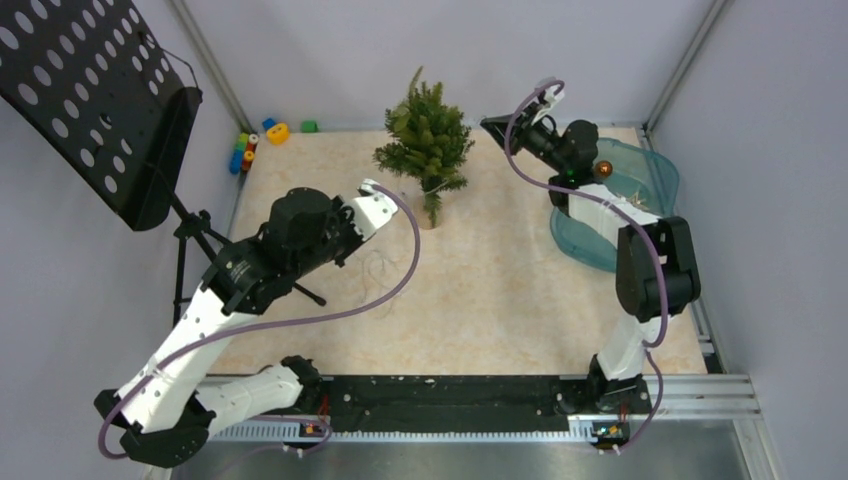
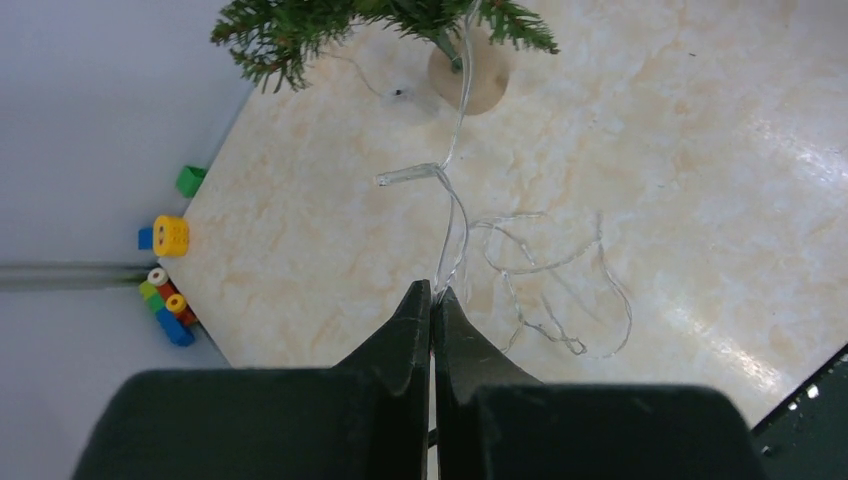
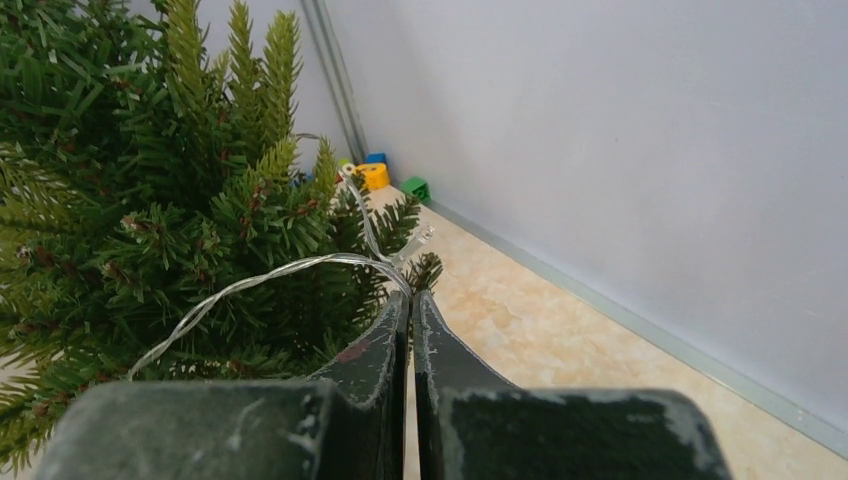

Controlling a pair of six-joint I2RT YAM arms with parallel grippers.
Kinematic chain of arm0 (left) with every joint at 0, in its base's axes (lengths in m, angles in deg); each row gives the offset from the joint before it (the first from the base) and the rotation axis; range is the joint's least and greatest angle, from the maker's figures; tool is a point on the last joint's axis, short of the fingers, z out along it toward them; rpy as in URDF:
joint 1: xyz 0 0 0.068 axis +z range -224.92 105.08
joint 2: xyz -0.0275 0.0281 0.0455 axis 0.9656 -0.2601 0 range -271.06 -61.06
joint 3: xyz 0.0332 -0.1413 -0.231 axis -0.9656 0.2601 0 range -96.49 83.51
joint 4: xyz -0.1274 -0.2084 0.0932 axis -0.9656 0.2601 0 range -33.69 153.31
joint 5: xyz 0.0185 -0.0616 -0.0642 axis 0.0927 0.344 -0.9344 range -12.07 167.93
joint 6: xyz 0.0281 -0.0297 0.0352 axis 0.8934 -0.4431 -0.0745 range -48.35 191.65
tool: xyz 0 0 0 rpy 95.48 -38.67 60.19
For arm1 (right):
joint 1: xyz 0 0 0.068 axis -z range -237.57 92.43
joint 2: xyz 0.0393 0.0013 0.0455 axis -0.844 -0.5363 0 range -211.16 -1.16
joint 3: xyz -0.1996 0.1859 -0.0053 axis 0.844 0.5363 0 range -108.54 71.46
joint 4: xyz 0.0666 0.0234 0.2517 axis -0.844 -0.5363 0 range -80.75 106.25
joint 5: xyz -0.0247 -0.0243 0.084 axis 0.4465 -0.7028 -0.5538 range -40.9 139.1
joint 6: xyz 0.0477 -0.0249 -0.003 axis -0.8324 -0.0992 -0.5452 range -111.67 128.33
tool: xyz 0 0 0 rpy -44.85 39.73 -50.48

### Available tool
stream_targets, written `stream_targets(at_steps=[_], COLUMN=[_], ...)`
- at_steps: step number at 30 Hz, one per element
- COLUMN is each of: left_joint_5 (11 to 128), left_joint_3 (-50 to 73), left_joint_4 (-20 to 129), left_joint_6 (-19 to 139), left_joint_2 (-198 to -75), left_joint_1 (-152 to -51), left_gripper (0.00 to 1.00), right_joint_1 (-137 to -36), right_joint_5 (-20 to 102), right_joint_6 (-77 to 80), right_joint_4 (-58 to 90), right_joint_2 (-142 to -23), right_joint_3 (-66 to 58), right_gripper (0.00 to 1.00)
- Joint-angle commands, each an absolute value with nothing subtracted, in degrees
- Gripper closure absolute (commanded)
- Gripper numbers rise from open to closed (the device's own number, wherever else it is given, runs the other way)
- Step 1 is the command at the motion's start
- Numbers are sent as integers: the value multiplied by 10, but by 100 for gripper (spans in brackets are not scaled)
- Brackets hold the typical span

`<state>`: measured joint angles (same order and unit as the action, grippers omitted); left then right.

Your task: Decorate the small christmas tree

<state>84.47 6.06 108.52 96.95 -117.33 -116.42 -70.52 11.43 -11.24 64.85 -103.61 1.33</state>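
Note:
The small christmas tree (image 1: 428,140) stands at the back middle of the table on a round wooden base (image 2: 480,80). A thin clear light string (image 2: 455,190) runs from the tree down across the table to my left gripper (image 2: 433,290), which is shut on it. More of the string lies in loose loops (image 2: 545,290) beside that gripper. My right gripper (image 3: 411,293) is right of the treetop (image 3: 150,200), shut on the string's other stretch (image 3: 260,275), which arches over the branches. In the top view the left gripper (image 1: 372,190) is left of the trunk and the right gripper (image 1: 490,123) is at the tree's right.
A clear blue bowl (image 1: 640,190) holding an orange bauble (image 1: 603,169) sits at the right edge, under the right arm. Coloured toy blocks (image 1: 262,135) lie off the back left corner. A black perforated stand (image 1: 90,90) leans at the far left.

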Motion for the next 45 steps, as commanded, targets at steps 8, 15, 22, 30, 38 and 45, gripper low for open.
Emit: stream_targets(at_steps=[8,15,22,30,38,45], left_joint_5=[878,916,913,858,746,673], left_joint_3=[57,138,150,155,101,44], left_joint_4=[1075,1049,977,919,917,906], left_joint_6=[977,1010,1031,1048,1007,904], left_joint_2=[-1151,-1138,-1161,-1230,-1295,-1327], left_joint_1=[-1118,-1090,-1024,-918,-857,-793], left_gripper=[100,100,100,100,100,100], right_joint_1=[-702,-704,-710,-710,-767,-1019], right_joint_5=[95,81,93,121,247,350], right_joint_6=[-50,-22,-30,22,62,198], right_joint_4=[586,566,581,518,424,413], right_joint_2=[-996,-985,-975,-905,-795,-728], right_joint_3=[-5,19,26,38,60,155], right_gripper=[100,100,75,37,21,21])
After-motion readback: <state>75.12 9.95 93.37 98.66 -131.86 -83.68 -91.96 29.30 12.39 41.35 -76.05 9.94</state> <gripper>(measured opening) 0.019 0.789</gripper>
